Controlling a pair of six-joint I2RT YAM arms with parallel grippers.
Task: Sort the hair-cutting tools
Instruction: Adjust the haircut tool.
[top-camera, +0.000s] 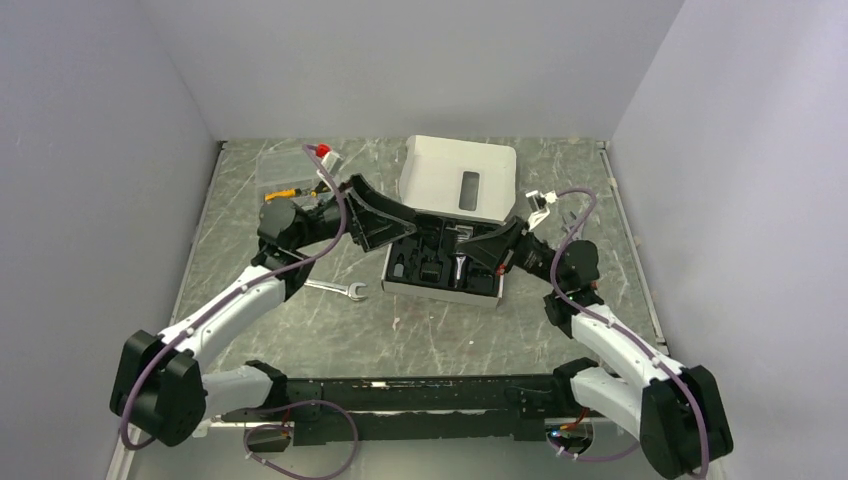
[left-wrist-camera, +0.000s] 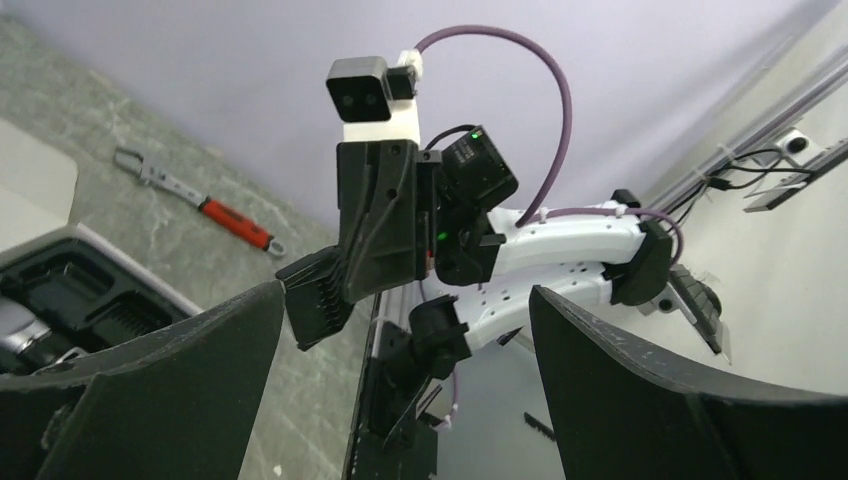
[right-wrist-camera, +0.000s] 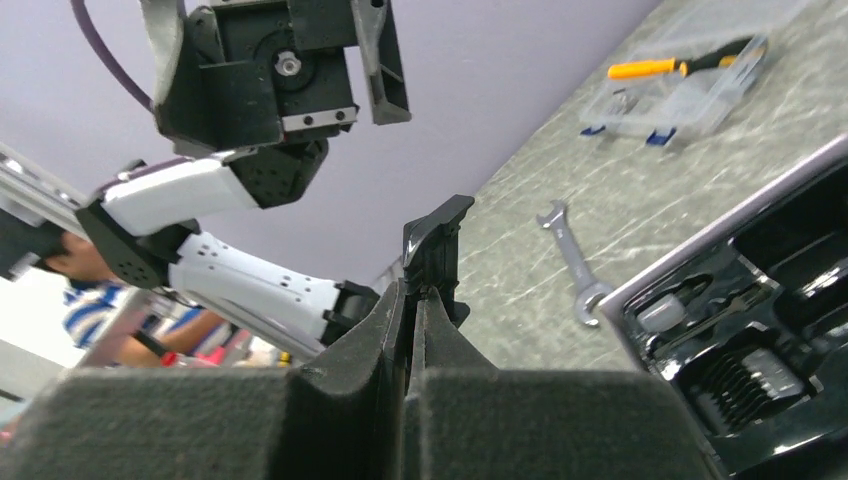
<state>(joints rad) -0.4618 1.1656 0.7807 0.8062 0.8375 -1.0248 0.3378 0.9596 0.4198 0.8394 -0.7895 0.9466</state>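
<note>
Grey marbled table (top-camera: 300, 330). The top camera takes in the whole layout; the wrist cameras give the detail.

White box with black moulded tray (top-camera: 440, 285) at table centre, its white lid (top-camera: 440, 165) standing open at the tray's 12 o'clock.

Clear plastic organiser case (top-camera: 283, 178) with an orange-handled tool inside, at 10 o'clock from the tray, well apart. The right wrist view shows it closer.

Left gripper (left-wrist-camera: 405, 300) is at the tray's 10 o'clock corner. Jaws spread wide, nothing between them; only its own wrist view makes this plain.

Right gripper (right-wrist-camera: 418, 295) is over the tray's 3 o'clock side. Its fingers are pressed together on a small black plastic comb attachment (right-wrist-camera: 437, 240). From overhead the grip cannot be read. The left wrist view shows the comb's teeth hanging clear of the tray.

Slim black-and-silver clipper (top-camera: 459, 262) appears to lie in the tray's middle slot; small from above.

Silver open-end wrench (top-camera: 336, 290) lies flat on the table at the tray's 8 o'clock, near but apart.

Red-handled adjustable wrench (left-wrist-camera: 200, 205) lies on the table beyond the tray, seen clearly only from the left wrist.
</note>
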